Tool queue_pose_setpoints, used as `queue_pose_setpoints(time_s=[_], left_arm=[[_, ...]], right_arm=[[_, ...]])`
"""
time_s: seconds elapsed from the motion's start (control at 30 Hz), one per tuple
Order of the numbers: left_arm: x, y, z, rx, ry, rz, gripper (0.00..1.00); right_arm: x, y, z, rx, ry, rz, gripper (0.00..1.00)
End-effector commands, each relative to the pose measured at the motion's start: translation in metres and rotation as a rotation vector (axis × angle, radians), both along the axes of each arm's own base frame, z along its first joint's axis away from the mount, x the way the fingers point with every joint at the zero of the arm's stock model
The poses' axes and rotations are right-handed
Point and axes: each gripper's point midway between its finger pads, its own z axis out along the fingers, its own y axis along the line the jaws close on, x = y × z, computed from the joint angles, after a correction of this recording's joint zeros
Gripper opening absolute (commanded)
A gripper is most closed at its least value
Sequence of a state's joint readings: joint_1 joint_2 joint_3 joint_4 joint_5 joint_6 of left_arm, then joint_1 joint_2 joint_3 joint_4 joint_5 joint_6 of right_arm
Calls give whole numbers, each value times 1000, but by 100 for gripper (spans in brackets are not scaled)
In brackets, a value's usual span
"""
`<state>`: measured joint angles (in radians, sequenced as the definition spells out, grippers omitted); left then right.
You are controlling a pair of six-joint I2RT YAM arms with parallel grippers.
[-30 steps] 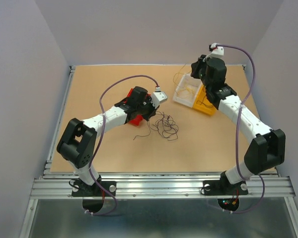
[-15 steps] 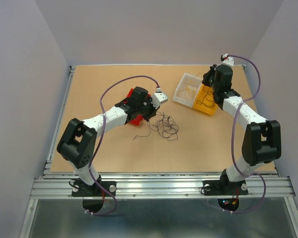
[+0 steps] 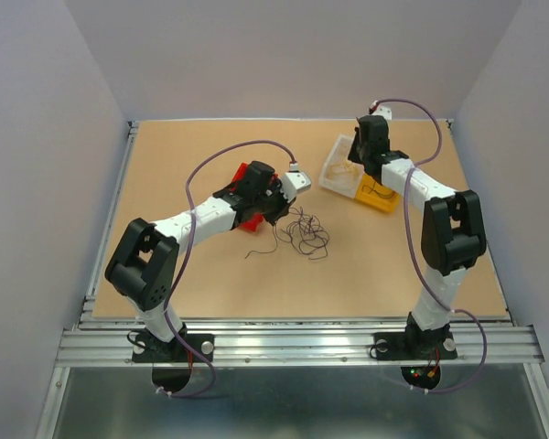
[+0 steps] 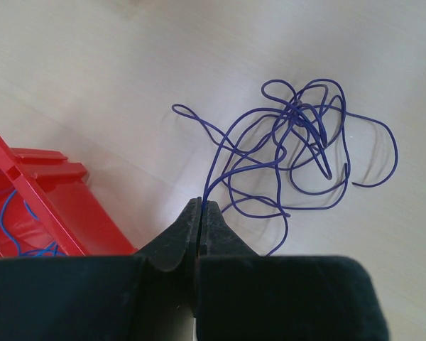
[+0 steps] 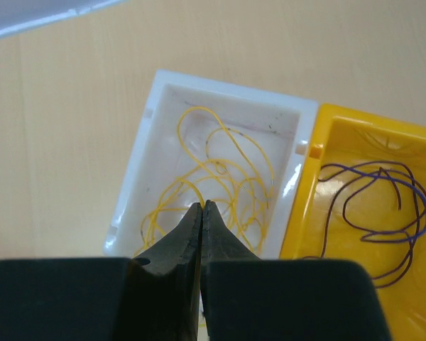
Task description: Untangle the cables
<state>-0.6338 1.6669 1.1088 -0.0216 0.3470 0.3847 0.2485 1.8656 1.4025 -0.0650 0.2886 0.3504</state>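
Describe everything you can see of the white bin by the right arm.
The white bin is a small, open-topped rectangular tray of glossy plastic, slightly scuffed inside, sitting flat on the tan table. A loose tangle of thin yellow wires lies in it. One side abuts the yellow bin. The right gripper, shut, hangs above it; contact is unclear.

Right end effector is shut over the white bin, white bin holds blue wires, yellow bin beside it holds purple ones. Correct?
Not quite. The white bin holds yellow wires, not blue; the right wrist view shows it. The rest stands: the right end effector is shut over it, and the yellow bin beside it holds purple wires.
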Motion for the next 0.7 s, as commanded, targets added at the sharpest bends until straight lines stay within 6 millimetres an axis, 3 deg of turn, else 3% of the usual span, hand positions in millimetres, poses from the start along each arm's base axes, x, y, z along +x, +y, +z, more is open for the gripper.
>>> queue_pose_setpoints(time_s=[0.0, 0.03, 0.07, 0.1, 0.17, 0.27, 0.43, 0.6, 0.63, 0.67], left_arm=[[6, -8, 19, -23, -44, -15, 6], [6, -8, 18, -21, -44, -15, 6], [6, -8, 18, -21, -42, -14, 6], [7, -8, 17, -19, -45, -15, 6], [7, -8, 16, -15, -41, -15, 6], [6, -9, 16, -15, -41, -16, 6], [5, -10, 17, -17, -42, -19, 6], [4, -10, 18, -18, -45, -19, 6], [5, -9, 19, -18, -45, -17, 6], [4, -10, 18, -18, -42, -19, 6]], right_arm=[[18, -3, 11, -95, 18, -71, 0], [24, 0, 19, -112, 5, -87, 1], [25, 0, -2, -139, 60, -91, 0], [31, 6, 3, -137, 54, -86, 1], [35, 10, -20, -154, 111, -76, 0], [42, 13, -28, -166, 128, -80, 1], [49, 24, -67, -165, 199, -33, 1], [44, 25, -70, -154, 211, -27, 1], [42, 24, -64, -149, 205, -29, 0], [40, 24, -45, -139, 173, -26, 2]])
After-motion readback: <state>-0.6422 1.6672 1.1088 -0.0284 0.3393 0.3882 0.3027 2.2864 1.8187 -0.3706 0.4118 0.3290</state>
